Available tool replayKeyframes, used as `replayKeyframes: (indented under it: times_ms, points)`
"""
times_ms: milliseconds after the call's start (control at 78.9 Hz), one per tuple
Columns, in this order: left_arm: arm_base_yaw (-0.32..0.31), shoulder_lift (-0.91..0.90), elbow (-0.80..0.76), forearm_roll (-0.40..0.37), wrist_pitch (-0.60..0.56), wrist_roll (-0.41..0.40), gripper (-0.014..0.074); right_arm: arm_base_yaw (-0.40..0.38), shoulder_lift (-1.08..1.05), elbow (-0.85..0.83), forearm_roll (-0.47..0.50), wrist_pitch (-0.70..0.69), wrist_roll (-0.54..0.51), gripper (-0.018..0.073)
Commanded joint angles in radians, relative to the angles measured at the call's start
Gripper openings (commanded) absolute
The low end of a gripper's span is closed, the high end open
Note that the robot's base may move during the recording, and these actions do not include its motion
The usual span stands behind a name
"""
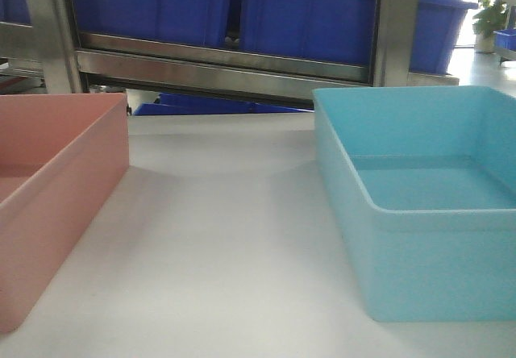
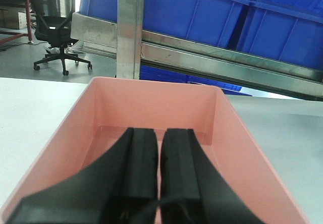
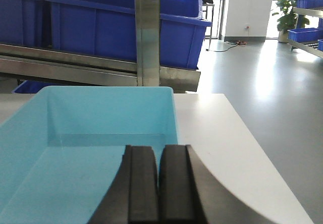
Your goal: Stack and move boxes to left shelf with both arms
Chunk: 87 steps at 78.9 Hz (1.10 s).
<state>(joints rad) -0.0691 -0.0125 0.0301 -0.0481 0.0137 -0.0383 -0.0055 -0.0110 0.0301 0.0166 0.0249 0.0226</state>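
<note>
From the front view I see both boxes resting on the white worktop [image 1: 226, 253], well apart: the pink box [image 1: 48, 189] at the left edge of the picture and the sky-blue box [image 1: 419, 213] at the right, both upright and with nothing in them. Neither arm shows in this view. Behind them stands a steel rack [image 1: 226, 72] whose flat front bar carries dark blue crates [image 1: 306, 11]. Only the wrist cameras show the tools. The left pincer [image 2: 159, 135] hangs over the inside of the pink box, its two black fingers drawn together to a thin slit with nothing between them. The right pincer [image 3: 160, 151] sits the same way over the sky-blue box, fingers all but touching and gripping nothing. The left wrist view alone also shows a black office chair [image 2: 55, 32] on the floor beyond the worktop. The right wrist view shows the worktop's right edge, open grey floor and a potted plant [image 3: 287, 7] far back.
</note>
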Motion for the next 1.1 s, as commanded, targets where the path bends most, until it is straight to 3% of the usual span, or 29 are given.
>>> replayKeyframes:
  times_ms: [0,431,532,595,684,747,899,1090]
  points:
    - [0.001,-0.017,-0.005,-0.008,-0.095,0.0,0.0008,-0.005,-0.019,-0.024,0.001,-0.09,-0.003,0.0049]
    - [0.001,-0.017,-0.005,-0.008,-0.095,0.0,0.0008,-0.005,-0.019,-0.024,0.001,-0.09,-0.003,0.0049]
    - [0.001,-0.01,-0.031,-0.071,-0.088,0.0,0.0008,-0.005,-0.019,-0.024,0.001,-0.09,-0.003,0.0049]
    - [0.001,0.004,-0.077,-0.117,-0.014,0.0,0.0008,-0.005,-0.019,-0.024,0.001,-0.09,-0.003,0.0049]
    - [0.001,0.041,-0.158,-0.119,0.136,0.0,0.0008,-0.005,-0.019,-0.024,0.001,-0.09,-0.003,0.0049]
    - [0.001,0.088,-0.225,-0.094,0.221,0.0,0.0008,-0.005,-0.019,-0.024,0.001,-0.09,-0.003,0.0049]
    - [0.001,0.217,-0.36,0.012,0.304,0.0,0.0008,-0.005,-0.019,-0.024,0.001,-0.09,-0.003,0.0049]
    - [0.0,0.416,-0.504,0.009,0.456,0.0,0.0008,-0.005,-0.019,-0.024,0.001,-0.09,-0.003,0.0049]
